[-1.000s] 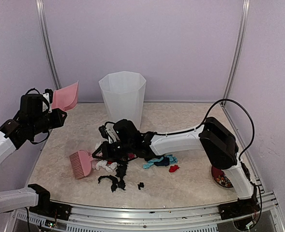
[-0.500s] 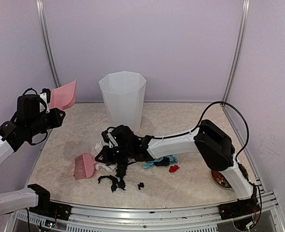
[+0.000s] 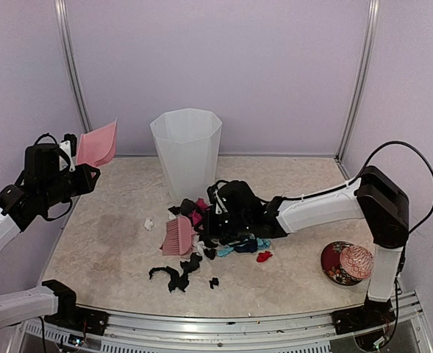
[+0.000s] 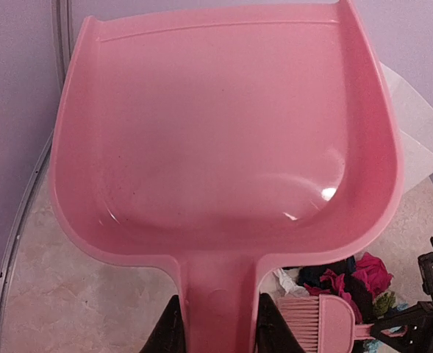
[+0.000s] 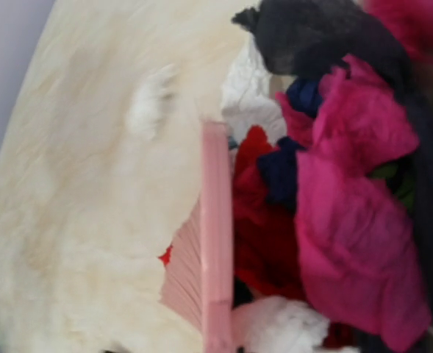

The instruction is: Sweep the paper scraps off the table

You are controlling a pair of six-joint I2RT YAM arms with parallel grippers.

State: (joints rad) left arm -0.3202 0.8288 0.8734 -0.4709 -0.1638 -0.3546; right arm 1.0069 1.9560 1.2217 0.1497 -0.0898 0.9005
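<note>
Just in front of the white bin [image 3: 186, 151], your right arm lies stretched low over the table [image 3: 106, 254]: its elbow stands up far to the right of the bin and the long white forearm runs back toward the bin's foot. The right gripper [image 3: 215, 220] is clamped on the handle of a pink brush [image 3: 178, 235], whose head sits with its bristles on the tabletop, just in front of the bin. In the right wrist view the brush [image 5: 216, 243] presses against the left edge of the paper scraps [image 5: 348, 220], a magenta, red, black and white heap. From above, that heap [image 3: 234, 239] lies in front of the bin and slightly right, under the wrist. A few black bits [image 3: 173, 276] lie farther forward of the bin, one white scrap [image 3: 148, 223] sits apart to the front-left, and one red scrap [image 3: 264, 256] lies at the heap's right side. Well to the left of the bin, your left arm is bent upward with its wrist held high. The left gripper [image 4: 217, 327] is closed on the handle of the pink dustpan [image 4: 223, 140], which is lifted clear of the table and tipped up on edge [image 3: 98, 145]. A red patterned dish [image 3: 345, 262] rests far to the right of the bin.
</note>
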